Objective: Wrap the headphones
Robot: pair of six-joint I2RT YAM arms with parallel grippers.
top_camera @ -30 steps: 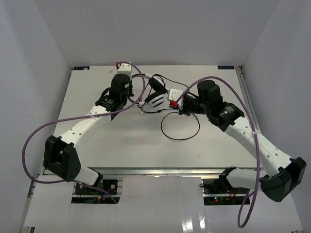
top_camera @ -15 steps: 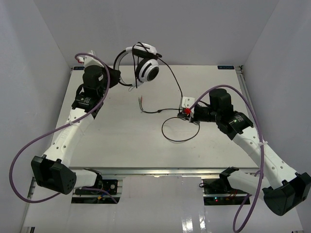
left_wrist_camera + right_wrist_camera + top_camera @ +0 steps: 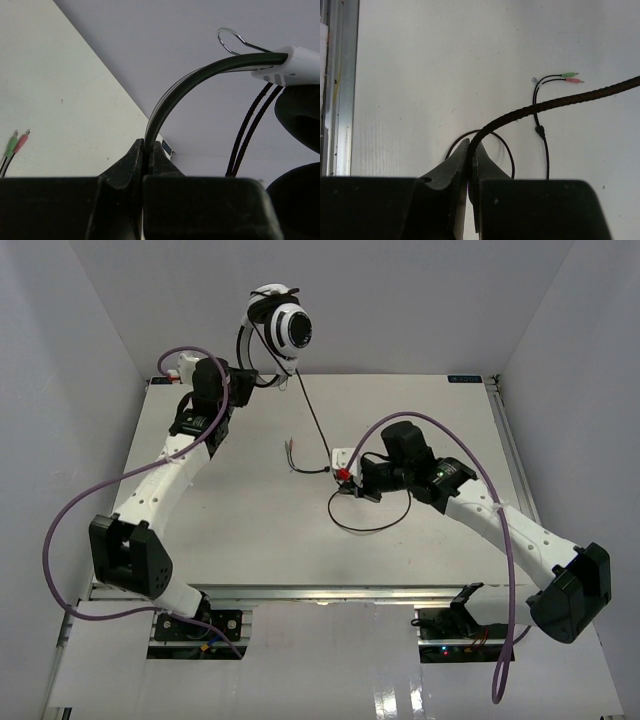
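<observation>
My left claw [image 3: 148,150] is pressed together on the black headband [image 3: 172,97] of the headphones [image 3: 283,325], holding them aloft above the far edge of the desk [image 3: 230,530], in front of the back wall [image 3: 400,300]. The white ear cups with their black pads hang off to the claw's right. My right claw [image 3: 470,152] is held well above the middle of the desk, pinching the thin black cable [image 3: 555,102]. From that pinch the cable runs in a straight line up to the headset. Beneath the right claw a slack loop [image 3: 511,159] of the same cable lies flat on the desk. Its tail ends in a green and a pink plug [image 3: 571,77], side by side on the surface just left of that claw. Thick purple robot cables [image 3: 60,530] arc beside both arms.
</observation>
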